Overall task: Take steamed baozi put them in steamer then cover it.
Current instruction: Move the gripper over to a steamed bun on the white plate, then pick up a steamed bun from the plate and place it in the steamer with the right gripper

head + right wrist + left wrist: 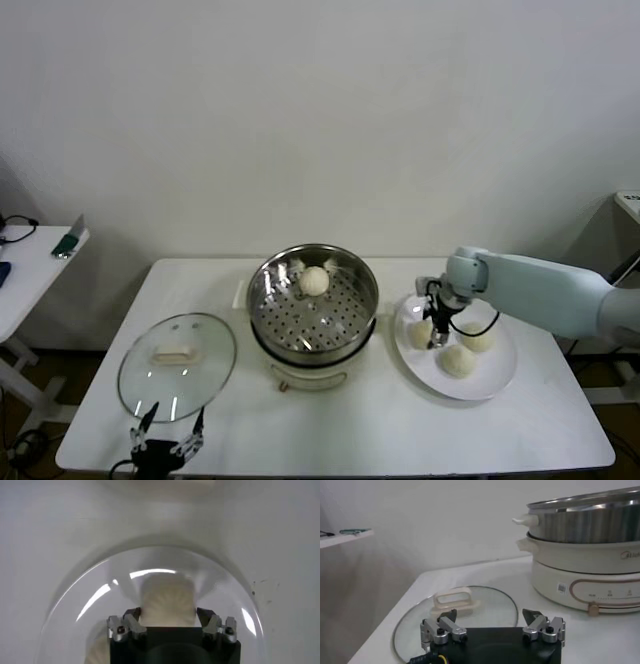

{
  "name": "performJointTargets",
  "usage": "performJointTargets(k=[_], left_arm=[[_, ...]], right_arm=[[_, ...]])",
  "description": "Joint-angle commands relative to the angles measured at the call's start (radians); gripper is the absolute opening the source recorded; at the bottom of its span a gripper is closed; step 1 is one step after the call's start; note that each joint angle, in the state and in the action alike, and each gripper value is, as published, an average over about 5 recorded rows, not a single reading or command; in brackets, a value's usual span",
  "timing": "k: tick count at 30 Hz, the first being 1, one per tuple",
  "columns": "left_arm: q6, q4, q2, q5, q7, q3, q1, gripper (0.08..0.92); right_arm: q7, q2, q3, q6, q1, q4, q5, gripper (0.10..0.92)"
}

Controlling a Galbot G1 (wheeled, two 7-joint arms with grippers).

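The steel steamer (268, 300) on its white pot base stands mid-table with one baozi (314, 281) inside. Three baozi lie on the white plate (497, 383) to its right. My right gripper (437, 330) is down on the plate, its jaws closing from both sides of the leftmost baozi (421, 333), which fills the gap in the right wrist view (168, 602). The glass cover (176, 368) with its cream handle lies flat left of the steamer. My left gripper (165, 436) is open and empty at the cover's near edge (491, 617).
The other two baozi (478, 337) (458, 361) lie close to my right gripper on the plate. A side table (30, 265) with small items stands at far left. The left wrist view shows the cover (490, 602) and the steamer (590, 525) beyond it.
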Motion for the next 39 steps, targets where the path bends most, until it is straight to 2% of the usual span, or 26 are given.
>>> performJointTargets(k=[1, 10, 15, 18, 25, 28, 33, 39], left_arm=[[0.002, -0.003, 0.002, 0.003, 0.0, 0.001, -0.001, 0.823], [0.001, -0.012, 0.001, 0.013, 0.001, 0.015, -0.004, 0.823], [0.0, -0.012, 0.005, 0.02, 0.0, 0.029, -0.006, 0.823], [-0.001, -0.016, 0.009, 0.027, 0.001, 0.039, -0.003, 0.823], [-0.002, -0.033, 0.013, 0.033, 0.002, 0.051, -0.003, 0.823], [-0.003, -0.035, 0.015, 0.033, 0.002, 0.05, -0.003, 0.823], [-0.01, -0.029, 0.016, 0.032, 0.0, 0.045, 0.0, 0.823], [-0.015, -0.028, 0.011, 0.03, -0.004, 0.04, 0.003, 0.823]], right_arm=[[-0.016, -0.009, -0.027, 0.003, 0.072, 0.039, 0.037, 0.628], [-0.141, -0.022, -0.261, 0.069, 0.529, 0.15, 0.224, 0.619], [-0.173, 0.051, -0.301, 0.064, 0.77, 0.212, 0.375, 0.619], [-0.14, 0.118, -0.27, 0.032, 0.843, 0.26, 0.466, 0.619], [0.046, 0.306, -0.118, -0.11, 0.767, 0.358, 0.637, 0.619], [0.109, 0.388, -0.103, -0.143, 0.688, 0.371, 0.664, 0.619], [0.186, 0.493, -0.107, -0.173, 0.551, 0.327, 0.633, 0.619], [0.248, 0.542, -0.12, -0.197, 0.426, 0.231, 0.555, 0.619]])
